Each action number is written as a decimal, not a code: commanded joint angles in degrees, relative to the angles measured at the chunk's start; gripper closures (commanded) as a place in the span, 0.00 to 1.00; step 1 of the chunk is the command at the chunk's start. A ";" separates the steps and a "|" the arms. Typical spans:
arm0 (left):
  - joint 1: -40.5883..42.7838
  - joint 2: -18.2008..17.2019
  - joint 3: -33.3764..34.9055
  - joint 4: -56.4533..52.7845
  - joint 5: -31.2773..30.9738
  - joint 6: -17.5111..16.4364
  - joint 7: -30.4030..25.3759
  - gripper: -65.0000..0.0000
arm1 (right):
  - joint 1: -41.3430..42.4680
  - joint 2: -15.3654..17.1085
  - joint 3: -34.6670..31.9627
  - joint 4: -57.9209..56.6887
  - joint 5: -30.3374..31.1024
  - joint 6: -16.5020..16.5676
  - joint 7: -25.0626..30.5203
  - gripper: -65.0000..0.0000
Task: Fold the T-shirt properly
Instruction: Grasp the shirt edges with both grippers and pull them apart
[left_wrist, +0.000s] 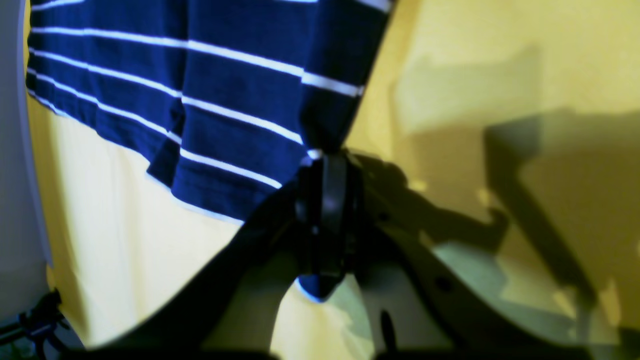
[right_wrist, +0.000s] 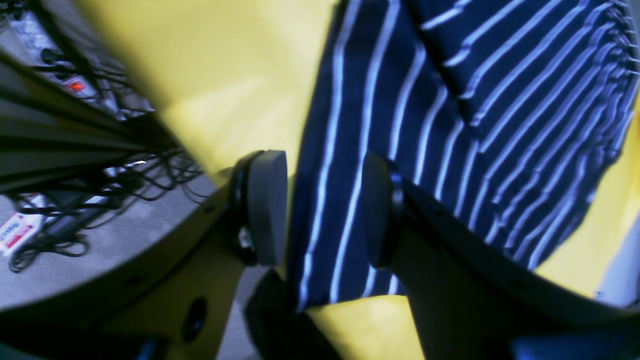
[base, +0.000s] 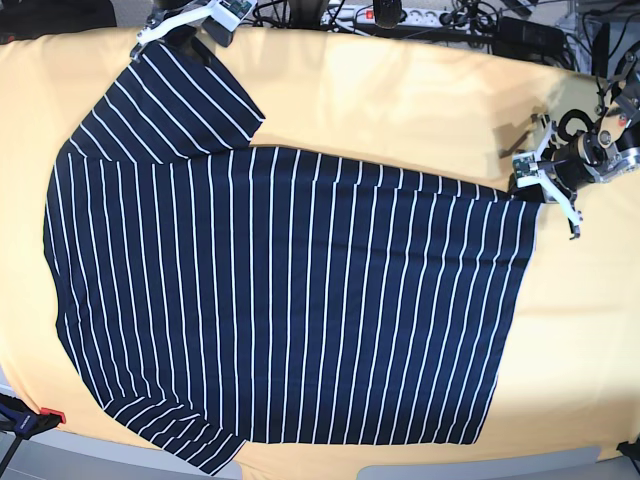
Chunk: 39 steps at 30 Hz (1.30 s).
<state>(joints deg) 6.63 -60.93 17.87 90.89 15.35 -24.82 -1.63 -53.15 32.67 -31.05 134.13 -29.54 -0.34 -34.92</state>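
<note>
1 T-shirt (base: 280, 300): hem corner pinched in left gripper (left_wrist: 327, 165); sleeve between spread right gripper (right_wrist: 325, 210) fingers.

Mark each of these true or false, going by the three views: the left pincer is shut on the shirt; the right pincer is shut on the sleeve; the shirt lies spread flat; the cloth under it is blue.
1. The left pincer is shut on the T-shirt. True: it pinches a hem corner.
2. The right pincer is shut on the sleeve. False: its jaws stand apart, with striped fabric between them.
3. The T-shirt lies spread flat. True: the base view shows no fold made yet.
4. The cloth under it is blue. False: it is yellow-orange.
</note>
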 joint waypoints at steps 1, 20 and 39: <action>-0.70 -1.29 -0.31 -0.11 0.17 0.09 1.66 1.00 | -0.13 0.39 -0.02 0.87 -0.48 -0.74 0.87 0.58; -0.96 -1.31 -0.31 0.02 0.24 0.42 1.66 1.00 | 6.51 0.39 0.04 -11.15 -0.81 -5.57 -0.37 0.44; -0.92 -8.59 -0.31 8.94 -7.17 -8.17 1.64 1.00 | 1.81 0.57 7.48 -1.92 -6.95 -10.58 -11.39 1.00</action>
<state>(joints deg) 6.33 -68.01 18.31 99.26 8.75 -33.56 0.45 -50.76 32.69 -23.62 131.15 -35.57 -10.13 -46.63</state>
